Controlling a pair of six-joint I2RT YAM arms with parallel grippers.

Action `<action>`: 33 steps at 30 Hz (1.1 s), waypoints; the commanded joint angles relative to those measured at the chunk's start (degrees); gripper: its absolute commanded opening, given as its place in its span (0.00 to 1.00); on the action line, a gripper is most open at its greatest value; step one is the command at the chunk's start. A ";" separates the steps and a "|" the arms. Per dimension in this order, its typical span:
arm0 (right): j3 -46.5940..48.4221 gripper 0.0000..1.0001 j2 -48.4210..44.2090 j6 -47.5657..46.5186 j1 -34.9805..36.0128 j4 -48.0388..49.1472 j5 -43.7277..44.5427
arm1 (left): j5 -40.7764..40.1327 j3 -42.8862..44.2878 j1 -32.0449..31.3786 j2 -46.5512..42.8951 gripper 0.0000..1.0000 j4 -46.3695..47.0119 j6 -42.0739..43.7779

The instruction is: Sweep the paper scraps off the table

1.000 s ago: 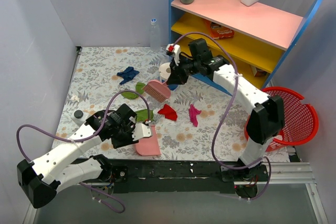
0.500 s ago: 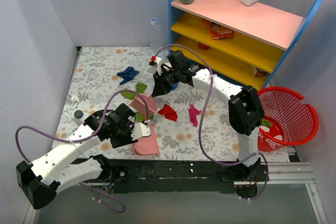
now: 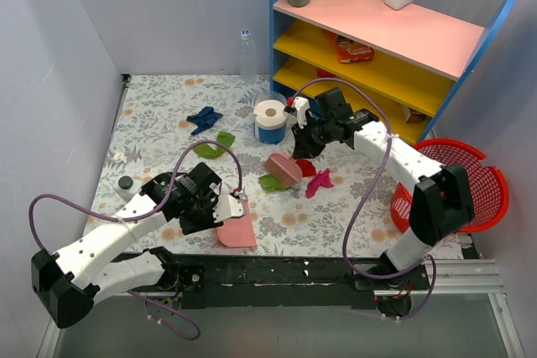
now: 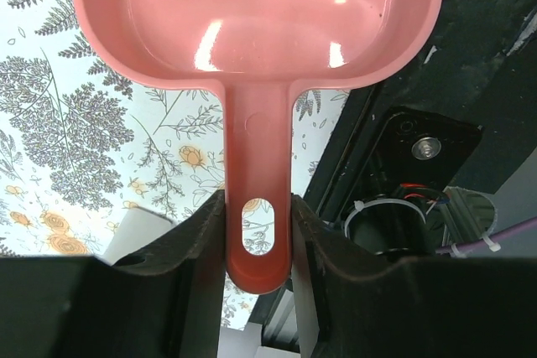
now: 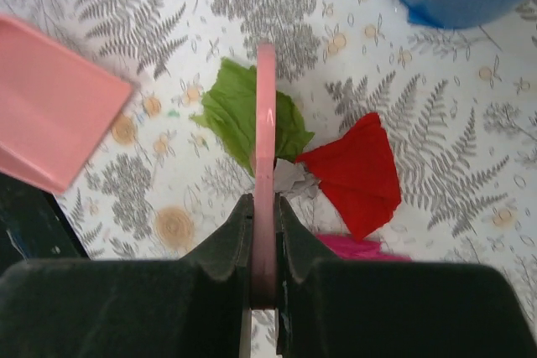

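Note:
My right gripper (image 3: 304, 145) is shut on the handle of a pink brush (image 3: 284, 169). The brush head rests on the table (image 3: 159, 106) among three paper scraps: green (image 3: 269, 182), red (image 3: 307, 167) and magenta (image 3: 319, 182). The right wrist view shows the brush handle (image 5: 265, 123) edge-on between my jaws (image 5: 264, 232), over the green scrap (image 5: 231, 111), a whitish one (image 5: 294, 182) and the red one (image 5: 357, 173). My left gripper (image 3: 220, 207) is shut on the handle of a pink dustpan (image 4: 252, 14) that lies at the table's near edge. A dark blue scrap (image 3: 204, 117) and green scraps (image 3: 223, 137) lie farther back left.
A blue cup with a white paper roll (image 3: 270, 121) stands just behind the brush. A red basket (image 3: 457, 186) sits off the table's right edge, below the blue shelf (image 3: 377, 48). A clear bottle (image 3: 247, 54) stands at the back, and a small black-capped object (image 3: 126, 184) at the left.
The right arm swung the brush left toward the dustpan, then swept it right; the green and red scraps moved right, up to the magenta one. The left arm and dustpan barely moved.

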 commanded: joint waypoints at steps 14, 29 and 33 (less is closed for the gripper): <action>7.87 0.01 -14.13 -15.67 0.16 -17.25 13.80 | 2.01 1.77 0.35 10.16 0.00 10.87 -5.97; -1.45 0.01 -14.48 -12.06 -0.28 -16.18 46.78 | 3.85 7.66 0.35 21.50 0.00 13.95 -7.82; -4.26 0.01 -13.69 -11.89 -0.28 -18.91 42.32 | 4.99 9.76 0.35 25.71 0.00 13.69 -6.51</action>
